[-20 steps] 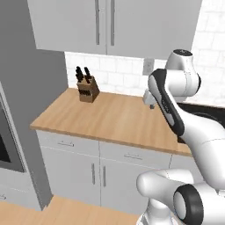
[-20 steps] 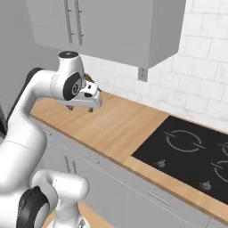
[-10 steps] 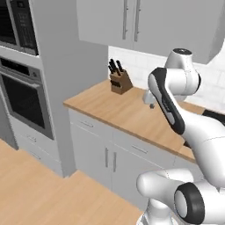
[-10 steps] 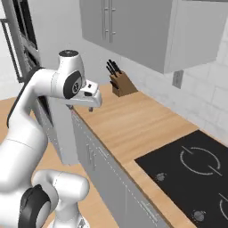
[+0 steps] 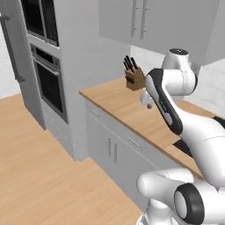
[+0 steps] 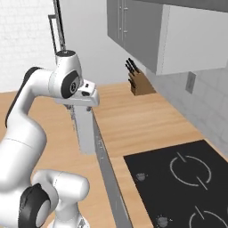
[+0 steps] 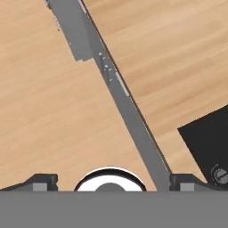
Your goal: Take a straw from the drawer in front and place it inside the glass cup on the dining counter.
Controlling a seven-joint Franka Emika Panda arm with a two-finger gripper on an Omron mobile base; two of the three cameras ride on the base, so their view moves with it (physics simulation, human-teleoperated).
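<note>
Although our arm filled the near part of both base views, our gripper (image 6: 82,103) was mostly tucked under the wrist there, so we could not tell from them how its fingers stood. In the hand view the two dark fingertips (image 7: 40,181) sat far apart at the bottom corners with bare floor and cabinet front between them, so the claw was spread wide and held nothing.

We hung above the front edge of the wall counter (image 5: 132,110), looking straight down. The grey cabinet fronts (image 7: 129,111) ran as a narrow slanted strip across the hand view, wooden floor (image 7: 49,107) on one side and counter top on the other; small handles on the strip were too foreshortened to sort into doors or drawers. A corner of the black cooktop (image 6: 182,178) was cut off by the frame edge.

In the left base view two shut drawer fronts (image 5: 132,141) lay under the counter lip, their handles thin slivers. We could not make out the straw, glass cup or dining counter.

Beyond, the knife block (image 5: 134,78) stood near the far end of the counter, below the upper cabinets (image 6: 147,31). The oven tower (image 5: 48,74) closed that end. The floor to our left lay open.
</note>
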